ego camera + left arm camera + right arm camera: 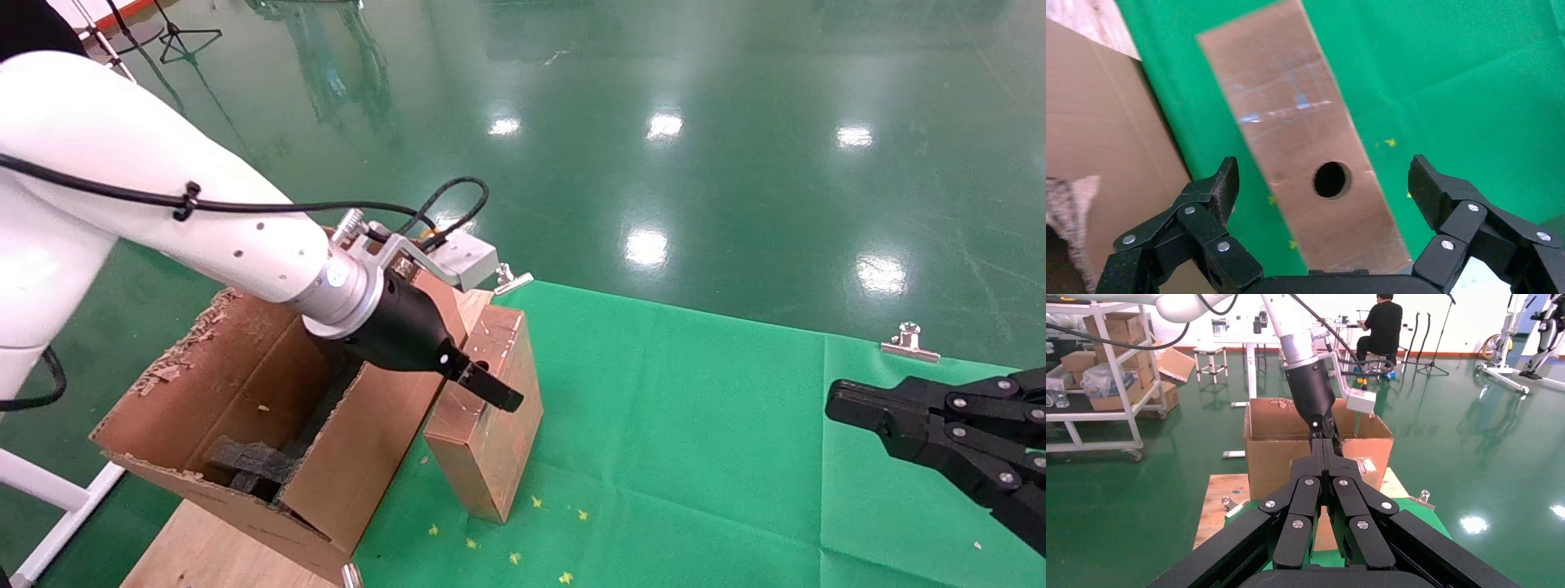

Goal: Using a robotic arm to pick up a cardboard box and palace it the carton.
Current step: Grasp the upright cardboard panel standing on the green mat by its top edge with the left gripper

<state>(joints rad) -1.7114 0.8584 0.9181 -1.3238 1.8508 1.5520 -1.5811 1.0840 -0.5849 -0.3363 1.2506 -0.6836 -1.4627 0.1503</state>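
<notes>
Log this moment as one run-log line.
stage: pre-grasp | left gripper: jaws open, above cardboard box | box: on green cloth beside carton | right gripper: shut, parked

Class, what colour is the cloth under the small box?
Green cloth, clearest in the head view, beneath the cardboard box.

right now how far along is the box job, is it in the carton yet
Not yet. Done: the left pincer has reached the cardboard box, which stands on the green cloth beside the carton. In hand: its open fingers straddle the box's holed face without gripping. Left: closing on the box, lifting it and placing it in the carton with the black foam. The right pincer sits shut at the cloth's right side.
</notes>
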